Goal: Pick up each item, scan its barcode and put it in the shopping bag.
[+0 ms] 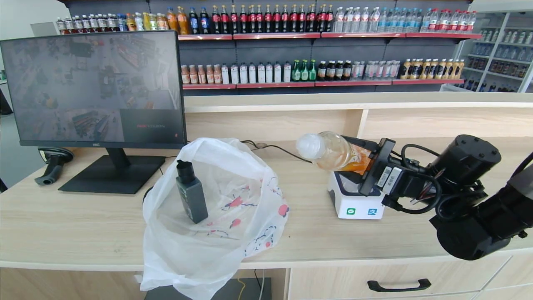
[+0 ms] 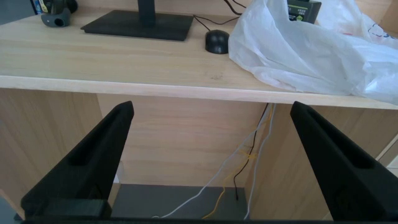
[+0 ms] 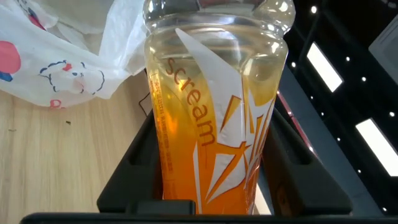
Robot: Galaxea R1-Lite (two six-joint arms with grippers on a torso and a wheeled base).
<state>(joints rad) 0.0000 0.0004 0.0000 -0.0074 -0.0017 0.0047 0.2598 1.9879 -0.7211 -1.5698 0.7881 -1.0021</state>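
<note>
Head view: the right gripper (image 1: 359,160) pinches an orange drink bottle (image 1: 333,152), held sideways just above the white scanner (image 1: 354,202) on the counter (image 1: 75,225), right of the shopping bag (image 1: 250,187), which already holds a dark bottle (image 1: 190,192). Left wrist view: the left gripper (image 2: 211,112) is spread wide in front of the counter's near edge. Right wrist view: the label shows but no barcode, so I would roll the bottle slowly over the scanner, holding it level, before carrying it left to the bag's mouth.

dark grey flask (image 1: 191,193): in white plastic shopping bag (image 1: 250,196) | white box scanner (image 1: 354,204): right of bag | clear plastic drink bottle (image 1: 333,152): right of bag, raised
</note>
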